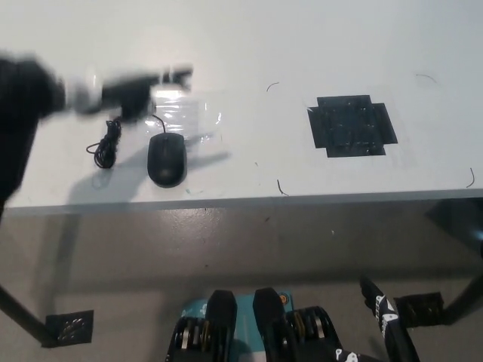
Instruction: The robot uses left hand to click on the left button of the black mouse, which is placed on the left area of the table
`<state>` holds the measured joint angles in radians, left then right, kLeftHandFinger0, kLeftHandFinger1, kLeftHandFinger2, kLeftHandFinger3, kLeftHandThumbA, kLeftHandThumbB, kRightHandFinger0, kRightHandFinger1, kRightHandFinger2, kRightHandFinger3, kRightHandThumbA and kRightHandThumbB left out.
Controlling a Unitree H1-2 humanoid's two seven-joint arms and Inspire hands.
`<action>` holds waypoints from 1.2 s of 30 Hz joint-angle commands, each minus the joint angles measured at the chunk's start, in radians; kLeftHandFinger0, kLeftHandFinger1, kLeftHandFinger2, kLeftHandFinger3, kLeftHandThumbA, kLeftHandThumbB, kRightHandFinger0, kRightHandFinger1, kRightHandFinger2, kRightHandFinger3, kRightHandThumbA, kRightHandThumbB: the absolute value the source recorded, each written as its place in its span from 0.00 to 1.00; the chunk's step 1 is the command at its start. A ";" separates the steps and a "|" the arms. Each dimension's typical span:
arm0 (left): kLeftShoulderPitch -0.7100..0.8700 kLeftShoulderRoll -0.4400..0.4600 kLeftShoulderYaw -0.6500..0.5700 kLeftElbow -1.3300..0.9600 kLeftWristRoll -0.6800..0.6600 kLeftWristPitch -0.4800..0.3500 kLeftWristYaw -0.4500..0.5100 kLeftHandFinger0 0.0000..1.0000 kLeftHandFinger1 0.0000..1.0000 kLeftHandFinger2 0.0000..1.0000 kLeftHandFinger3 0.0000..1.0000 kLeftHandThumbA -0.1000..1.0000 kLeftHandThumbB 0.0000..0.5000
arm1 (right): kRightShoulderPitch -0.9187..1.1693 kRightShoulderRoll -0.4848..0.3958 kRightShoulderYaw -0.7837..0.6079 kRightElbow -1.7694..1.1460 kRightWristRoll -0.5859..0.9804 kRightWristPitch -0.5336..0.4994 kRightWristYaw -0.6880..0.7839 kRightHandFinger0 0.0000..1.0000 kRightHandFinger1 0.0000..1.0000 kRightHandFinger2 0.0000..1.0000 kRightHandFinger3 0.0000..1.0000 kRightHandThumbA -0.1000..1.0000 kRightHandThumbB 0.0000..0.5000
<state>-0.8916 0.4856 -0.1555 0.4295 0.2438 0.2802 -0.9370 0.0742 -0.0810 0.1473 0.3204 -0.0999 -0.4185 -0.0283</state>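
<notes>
The black mouse (166,158) lies on the left part of the white table (249,45), near its front edge, with its coiled cable (106,143) to its left. My left hand (132,89) is smeared by motion. It hovers above the table just behind and left of the mouse, not touching it, holding nothing, with a finger stretched out to the right. My black right hand (385,317) hangs low at the bottom right, below the table.
A black tape patch (352,125) is stuck on the right half of the table. A shiny transparent film (192,113) lies behind the mouse. The table's front edge (302,199) runs across the middle of the picture, with floor below it.
</notes>
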 commanded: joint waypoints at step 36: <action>1.087 -0.441 0.336 -0.284 -0.089 -0.750 0.657 1.00 1.00 1.00 1.00 1.00 0.47 | 0.025 0.002 0.055 0.021 -0.011 -0.052 -0.014 1.00 1.00 1.00 1.00 1.00 0.47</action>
<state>0.2380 0.0706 0.1003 0.0328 0.0983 -0.1045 -0.6121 0.1288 -0.0716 0.1733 0.3542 -0.1012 -0.4183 -0.0282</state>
